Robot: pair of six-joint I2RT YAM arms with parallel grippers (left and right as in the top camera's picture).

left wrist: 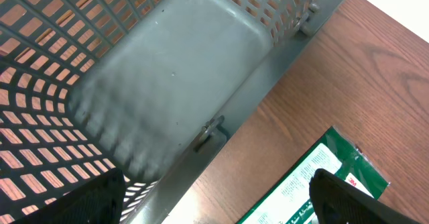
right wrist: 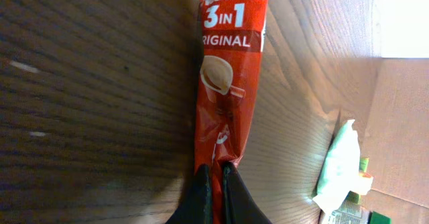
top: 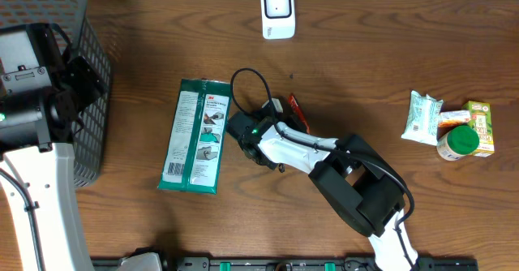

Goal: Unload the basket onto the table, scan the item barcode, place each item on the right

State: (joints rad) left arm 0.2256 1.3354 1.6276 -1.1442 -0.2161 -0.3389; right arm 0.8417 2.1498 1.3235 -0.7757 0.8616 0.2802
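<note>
While the left gripper (left wrist: 214, 207) hangs wide open and empty over the grey basket (top: 87, 60) at upper left, the right gripper (right wrist: 216, 174), near centre frame, is clamped tight on one end of a red Nescafé sachet (right wrist: 231, 70), below the white scanner (top: 277, 11).

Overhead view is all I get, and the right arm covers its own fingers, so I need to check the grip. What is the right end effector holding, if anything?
Observer: A red Nescafe 3 in 1 sachet; the right end effector is shut on one end of it.
Operator: Any barcode showing?
Observer: None on the face toward the right wrist camera; only branding and a cup picture.
Operator: And the left end effector?
Observer: Open, holding nothing, at the rim of the grey basket.
</note>
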